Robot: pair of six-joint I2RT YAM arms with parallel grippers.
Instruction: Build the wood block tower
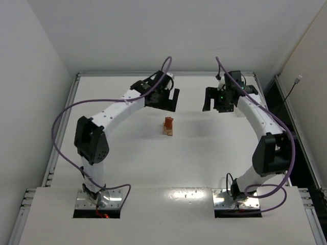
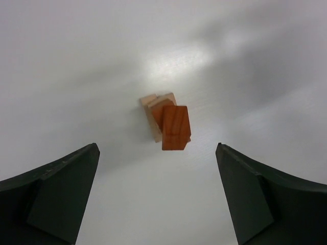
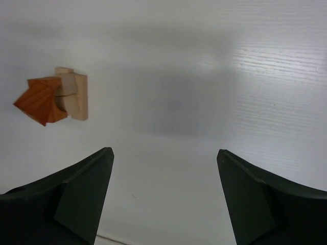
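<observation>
Black, two-fingered, the left gripper (image 2: 157, 153) hangs over the table with its jaws spread wide and nothing between them. Its wrist view looks down past both fingers (image 2: 61, 194) onto the wood block tower (image 2: 171, 125), which stands free of them on the surface below. Right gripper (image 3: 164, 153): likewise wide open and empty, held over bare tabletop with the tower off to one side of its view. Tower: one small stack near the middle of the white table (image 1: 127, 168), between the two grippers and a little nearer the arm bases, closer to the left gripper than to the right. It is made of pale tan pieces low down and two reddish-brown blocks (image 2: 175, 127) on top. The topmost block looks turned off-square to the pale pieces under it and seems to overhang one edge, though how far it is seated cannot be told. No loose blocks show elsewhere, so the build reads as at or near its end, with the step in hand being to get the left arm away cleanly. Handling note: the stack is tiny beside the fingers and would likely topple at a light brush. The left gripper should therefore go straight up with jaws kept wide before any sideways travel, and the right should hold clear. Purple cables (image 1: 66, 109) loop off both arms, well apart from the tower.
</observation>
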